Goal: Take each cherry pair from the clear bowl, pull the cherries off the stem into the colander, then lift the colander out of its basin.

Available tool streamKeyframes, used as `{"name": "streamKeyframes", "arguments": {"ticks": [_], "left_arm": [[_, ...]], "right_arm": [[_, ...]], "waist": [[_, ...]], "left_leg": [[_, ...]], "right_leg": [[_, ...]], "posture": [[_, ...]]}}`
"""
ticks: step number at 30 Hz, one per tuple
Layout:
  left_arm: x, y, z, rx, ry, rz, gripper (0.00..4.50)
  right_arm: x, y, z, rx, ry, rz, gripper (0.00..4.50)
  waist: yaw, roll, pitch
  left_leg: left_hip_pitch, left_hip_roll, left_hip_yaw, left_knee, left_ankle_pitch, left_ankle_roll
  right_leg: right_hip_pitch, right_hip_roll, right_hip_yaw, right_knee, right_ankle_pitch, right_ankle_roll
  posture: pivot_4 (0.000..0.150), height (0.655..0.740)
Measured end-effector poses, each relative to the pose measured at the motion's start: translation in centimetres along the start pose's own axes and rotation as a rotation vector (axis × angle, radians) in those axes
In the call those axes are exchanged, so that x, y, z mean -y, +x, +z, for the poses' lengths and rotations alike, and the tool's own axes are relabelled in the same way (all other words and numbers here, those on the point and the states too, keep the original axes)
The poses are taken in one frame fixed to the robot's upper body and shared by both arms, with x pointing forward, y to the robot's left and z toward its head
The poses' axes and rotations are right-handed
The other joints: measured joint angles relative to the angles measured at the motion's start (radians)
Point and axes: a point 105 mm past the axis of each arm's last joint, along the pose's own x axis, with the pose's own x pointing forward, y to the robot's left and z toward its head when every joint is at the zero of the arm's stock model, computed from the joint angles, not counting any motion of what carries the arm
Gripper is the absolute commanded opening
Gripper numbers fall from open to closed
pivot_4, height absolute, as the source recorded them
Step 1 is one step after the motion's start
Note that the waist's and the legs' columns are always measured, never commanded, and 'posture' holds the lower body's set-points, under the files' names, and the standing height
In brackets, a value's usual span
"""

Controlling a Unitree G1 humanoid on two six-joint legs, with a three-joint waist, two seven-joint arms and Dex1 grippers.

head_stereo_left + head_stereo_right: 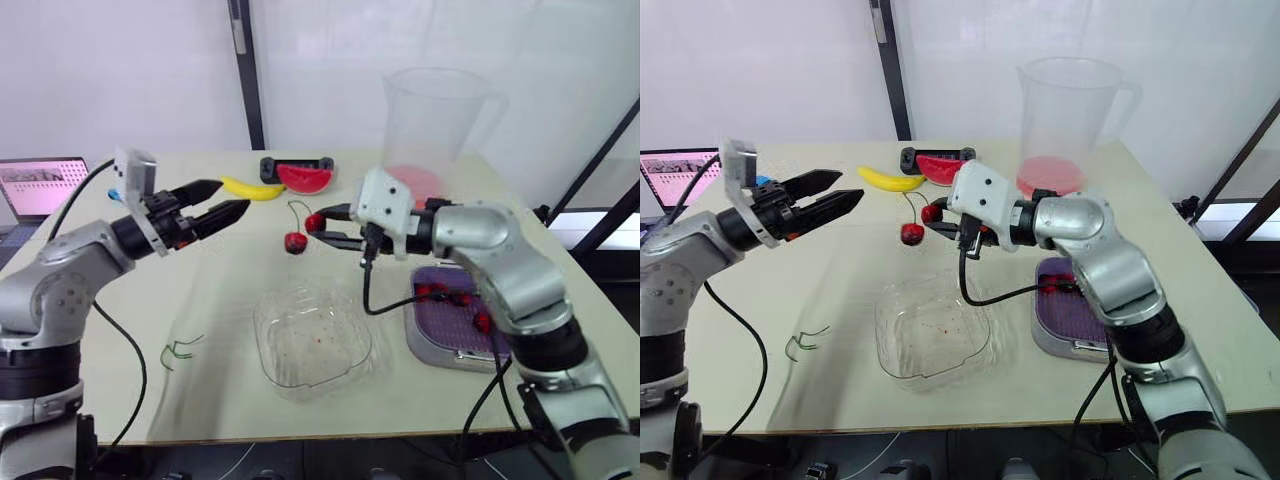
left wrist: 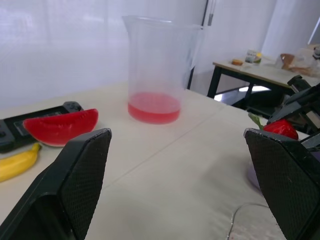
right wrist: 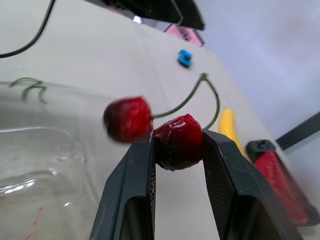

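My right gripper (image 1: 316, 223) is shut on one red cherry (image 3: 176, 136) of a pair, held above the table between the clear bowl and the banana. The second cherry (image 1: 295, 242) dangles beside it from the green stem (image 1: 297, 208). My left gripper (image 1: 232, 197) hovers open a short way to the left of the pair, fingers pointing at it and holding nothing. The clear bowl (image 1: 300, 345) sits at the front centre with only red smears inside. The purple colander (image 1: 440, 275) rests in its grey basin (image 1: 425, 345) on the right, with several cherries (image 1: 440, 292) in it.
A bare green stem (image 1: 180, 350) lies on the table at the front left. At the back stand a tall clear pitcher (image 1: 432, 120) with red liquid, a watermelon slice (image 1: 305, 178) on a black device, and a banana (image 1: 250, 188). A laptop (image 1: 40, 185) sits far left.
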Motion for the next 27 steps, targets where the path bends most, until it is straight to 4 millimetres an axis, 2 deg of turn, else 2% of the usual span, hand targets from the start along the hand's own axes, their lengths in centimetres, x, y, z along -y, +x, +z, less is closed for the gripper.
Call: {"name": "streamKeyframes", "arguments": {"ticks": [2,7,15,22,27], "left_arm": [[0.4,0.4,-0.4,-0.015,-0.021,-0.051,4.5],[1.7,0.9,1.2,0.052,-0.045,-0.176,4.5],[3.1,1.7,1.2,0.105,-0.142,-0.291,4.5],[3.9,4.5,1.1,0.204,-0.197,-0.266,4.5],[4.3,5.6,1.0,0.253,-0.231,-0.232,4.5]], "right_arm": [[-0.4,-0.1,-1.1,-0.027,-0.103,-0.088,1.38],[-1.5,-0.3,-2.5,-0.055,-0.162,-0.205,1.38],[-2.0,-0.4,-1.0,-0.009,-0.164,-0.313,1.38],[-2.2,0.0,0.9,0.071,-0.119,-0.38,1.38],[-2.3,-0.1,1.0,0.074,-0.12,-0.382,1.38]], "waist": [[0.001,0.0,0.0],[-0.001,0.0,0.0],[0.001,0.0,0.0],[0.0,0.0,0.0],[0.0,0.0,0.0]], "left_leg": [[0.0,0.0,0.0,0.0,0.0,0.0],[0.0,0.0,0.0,0.0,0.001,-0.001],[0.0,0.0,0.0,0.0,0.001,-0.001],[0.0,0.0,-0.001,0.001,0.001,-0.001],[0.0,0.0,-0.001,0.002,0.001,-0.001]], "right_leg": [[0.0,0.0,0.0,0.0,0.0,0.0],[0.0,0.0,0.0,0.0,0.0,0.0],[0.001,0.001,0.0,0.0,0.0,0.0],[0.002,0.0,0.0,0.0,0.0,0.0],[0.002,0.0,0.0,0.0,0.0,0.0]], "posture": [[0.15,0.74],[0.15,0.74],[0.15,0.74],[0.15,0.74],[0.15,0.74]]}}
